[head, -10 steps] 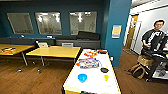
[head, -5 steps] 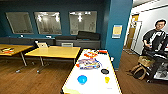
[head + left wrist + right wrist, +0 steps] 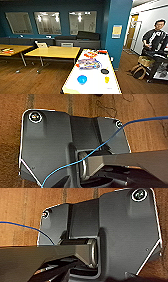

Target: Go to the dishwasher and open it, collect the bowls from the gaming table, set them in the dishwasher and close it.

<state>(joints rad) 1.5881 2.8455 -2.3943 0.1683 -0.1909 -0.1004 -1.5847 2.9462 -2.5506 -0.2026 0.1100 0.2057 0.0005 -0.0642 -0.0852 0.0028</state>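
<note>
Grippers: fingers not discernible in either wrist view, so cannot tell whether either is released or clenched. Both wrist views look down on wood floor [image 3: 15, 144], with a thin blue cable [image 3: 140, 120] crossing the left one and another blue cable [image 3: 22, 226] in the right one.

Head view, forward of the robot and well apart from both arms: gaming table [image 3: 93, 82], glossy white top, running lengthwise away from the camera. Blue bowl [image 3: 82, 79] sits on the near part of the top, toward the left edge. Yellow bowl [image 3: 107, 79] sits level with it, toward the right edge, apart from the blue one. Black disc [image 3: 104, 71] lies just beyond the yellow bowl. Colourful graphic [image 3: 88, 63] marks the table's middle; red items [image 3: 91, 53] at the far end.

Left of the table: yellow tables [image 3: 53, 52] on the wood floor. Beyond: teal wall [image 3: 117, 15] with windows [image 3: 47, 23]. Far right: person [image 3: 155, 41] standing beside a bag [image 3: 138, 71].
</note>
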